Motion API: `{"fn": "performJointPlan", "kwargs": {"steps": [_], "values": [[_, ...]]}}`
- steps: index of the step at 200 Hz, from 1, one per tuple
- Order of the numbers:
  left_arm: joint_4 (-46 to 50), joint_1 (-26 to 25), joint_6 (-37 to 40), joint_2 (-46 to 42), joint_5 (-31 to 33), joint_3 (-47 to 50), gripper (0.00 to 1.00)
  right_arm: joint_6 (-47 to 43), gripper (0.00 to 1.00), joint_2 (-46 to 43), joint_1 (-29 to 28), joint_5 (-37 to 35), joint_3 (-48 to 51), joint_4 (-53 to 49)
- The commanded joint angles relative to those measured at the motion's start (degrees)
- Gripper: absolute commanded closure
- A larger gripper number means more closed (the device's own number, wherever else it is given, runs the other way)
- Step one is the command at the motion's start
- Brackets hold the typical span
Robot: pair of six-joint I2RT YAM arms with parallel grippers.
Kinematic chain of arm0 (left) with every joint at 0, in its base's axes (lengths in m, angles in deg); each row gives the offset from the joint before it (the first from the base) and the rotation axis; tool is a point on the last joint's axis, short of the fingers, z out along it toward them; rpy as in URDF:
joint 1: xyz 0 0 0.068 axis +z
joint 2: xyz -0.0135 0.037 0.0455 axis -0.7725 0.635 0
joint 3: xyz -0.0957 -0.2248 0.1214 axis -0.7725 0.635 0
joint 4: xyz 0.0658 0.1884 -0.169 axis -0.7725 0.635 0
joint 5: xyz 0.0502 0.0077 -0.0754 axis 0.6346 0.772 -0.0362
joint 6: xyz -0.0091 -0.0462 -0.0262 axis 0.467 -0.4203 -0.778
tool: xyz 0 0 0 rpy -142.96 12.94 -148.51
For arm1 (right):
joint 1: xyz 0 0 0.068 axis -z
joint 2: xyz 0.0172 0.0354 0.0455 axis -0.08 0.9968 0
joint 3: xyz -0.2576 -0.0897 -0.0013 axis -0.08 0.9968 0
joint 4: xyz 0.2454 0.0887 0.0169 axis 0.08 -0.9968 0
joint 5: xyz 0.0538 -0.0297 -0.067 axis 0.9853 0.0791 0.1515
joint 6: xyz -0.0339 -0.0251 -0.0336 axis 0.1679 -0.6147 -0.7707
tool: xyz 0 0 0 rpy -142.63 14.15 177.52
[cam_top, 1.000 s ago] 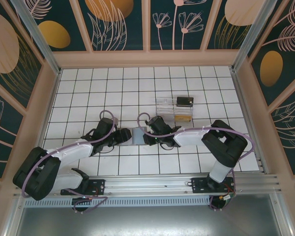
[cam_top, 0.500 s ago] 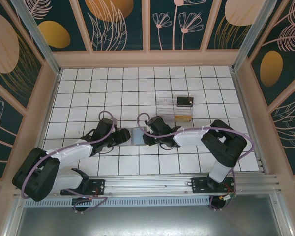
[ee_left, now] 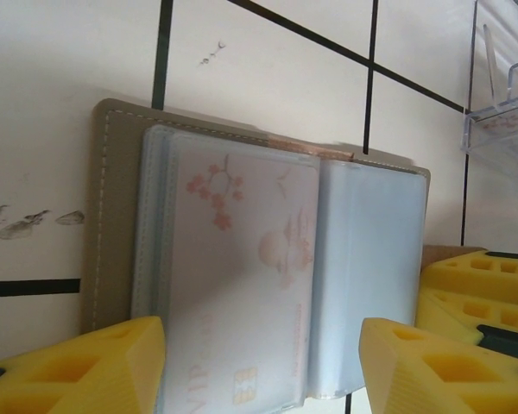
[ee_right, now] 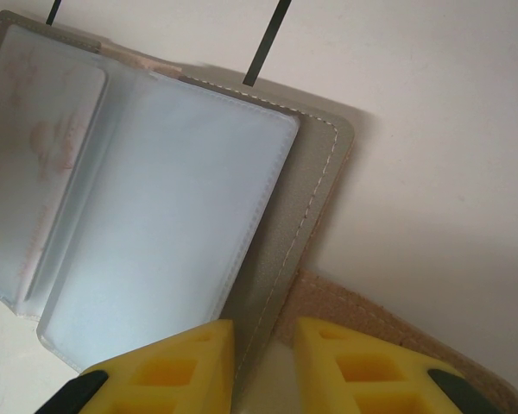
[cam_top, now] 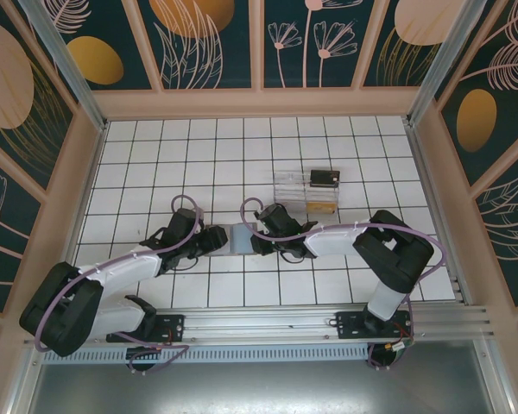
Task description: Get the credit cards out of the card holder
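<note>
Clear plastic tray (cam_top: 289, 184) on white tiled table (cam_top: 155, 147), dark smudges (ee_left: 26, 222), perhaps scuffs, floral wall panels (cam_top: 207, 43)

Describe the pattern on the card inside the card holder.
Pale pink blossoms and cloud shapes on a white card, clearest in the left wrist view.

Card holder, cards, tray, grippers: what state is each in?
card holder: open, lying flat
blossom-print card: sleeved inside the holder
clear tray: holds two cards
dark card: in the tray
tan-gold card: in the tray
left gripper: open, straddling the holder
right gripper: partly open, over the holder's cover edge
</note>
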Motion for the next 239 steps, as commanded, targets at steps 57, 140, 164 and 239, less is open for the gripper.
{"fn": "performJointPlan", "kwargs": {"steps": [57,140,164,239], "values": [[-0.9,-0.3,-0.2,2.0,-1.8,0.6,0.38,0.9,0.72,2.6,-0.9,1.8,-0.4,-3.1],[-5.1,-0.3,0.4,1.7,-5.6,0.9,0.38,1.0,0.72,2.9,-0.9,1.9,-0.5,-2.9],[-6.4,-0.3,0.8,2.3,-7.2,0.9,0.36,1.0,0.72,2.9,-0.9,1.9,-0.5,-2.9],[-9.1,-0.3,0.4,1.1,-10.4,-0.4,0.35,1.2,0.72,3.0,-0.9,1.7,-0.2,-2.7]]}}
